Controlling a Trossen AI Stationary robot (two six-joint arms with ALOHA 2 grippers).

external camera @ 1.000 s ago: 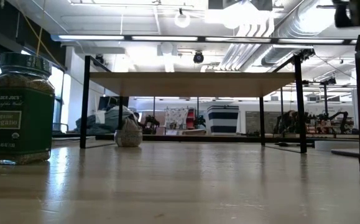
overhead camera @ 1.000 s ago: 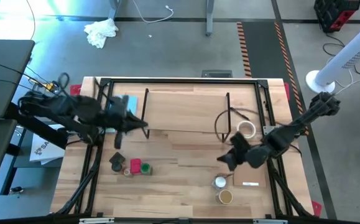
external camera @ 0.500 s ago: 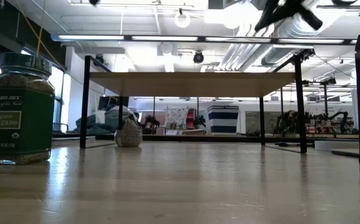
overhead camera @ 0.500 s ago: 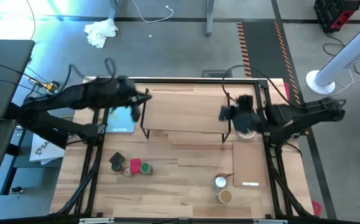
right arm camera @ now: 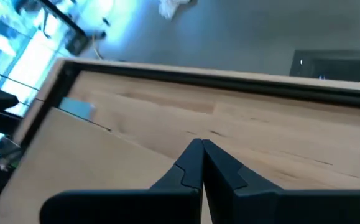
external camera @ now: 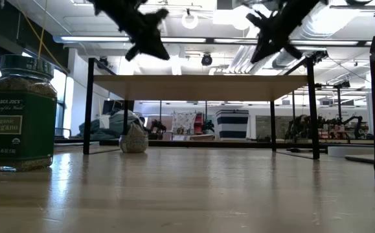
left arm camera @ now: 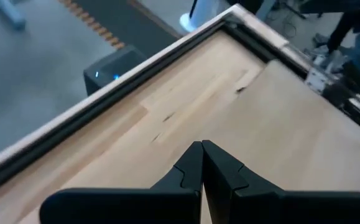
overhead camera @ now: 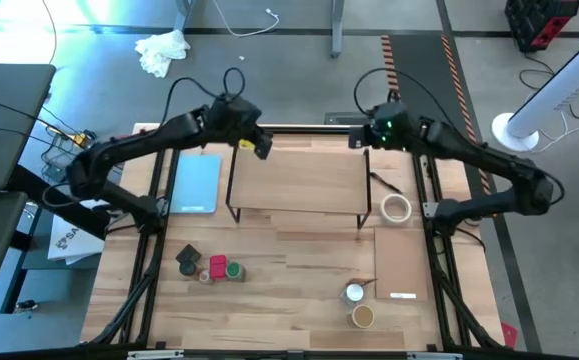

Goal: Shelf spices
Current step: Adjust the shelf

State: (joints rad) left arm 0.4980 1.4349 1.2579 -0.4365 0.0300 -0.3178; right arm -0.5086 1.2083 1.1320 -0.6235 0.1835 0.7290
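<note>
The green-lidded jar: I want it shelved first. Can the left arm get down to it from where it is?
Probably yes. The left gripper hovers shut over the shelf's far left corner; the green-lidded jar stands on open table in front of the shelf, nothing above it, only neighbouring jars beside it.

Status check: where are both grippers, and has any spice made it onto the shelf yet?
Left gripper and right gripper shut, empty, above the shelf's far corners. Spices on the table, none shelved. Nothing blocking.
</note>
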